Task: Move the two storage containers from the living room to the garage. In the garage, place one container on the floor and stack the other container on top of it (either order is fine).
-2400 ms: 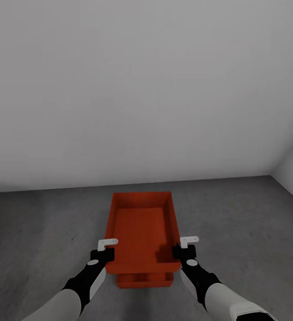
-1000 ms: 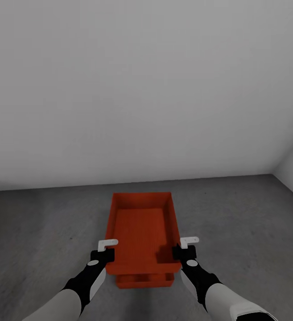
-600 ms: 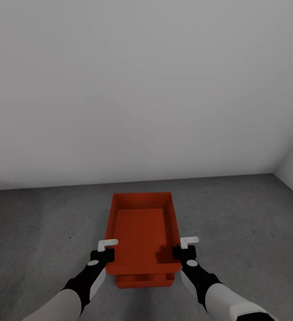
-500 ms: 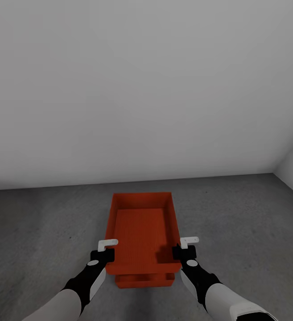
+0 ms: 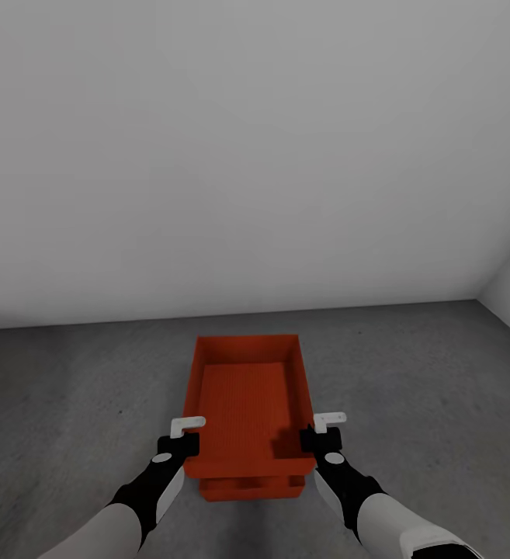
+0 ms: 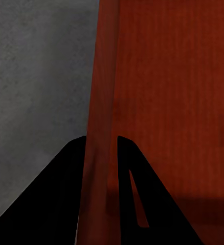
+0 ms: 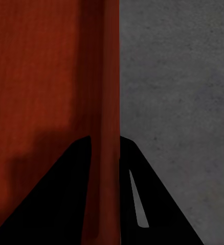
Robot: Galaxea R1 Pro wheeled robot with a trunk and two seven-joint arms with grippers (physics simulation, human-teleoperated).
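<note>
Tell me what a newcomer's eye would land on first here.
The orange-red upper container, low in the middle of the head view against the grey concrete floor and a blank white wall. The left claw and right claw each pinch a side wall of it, and the lower container peeks out beneath.

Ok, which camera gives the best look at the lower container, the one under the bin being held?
The head view: the lower container peeks out on the floor beneath the near end of the held container. Each wrist view looks along a side wall pinched by the left gripper or right gripper; I cannot pick out the lower bin there.
</note>
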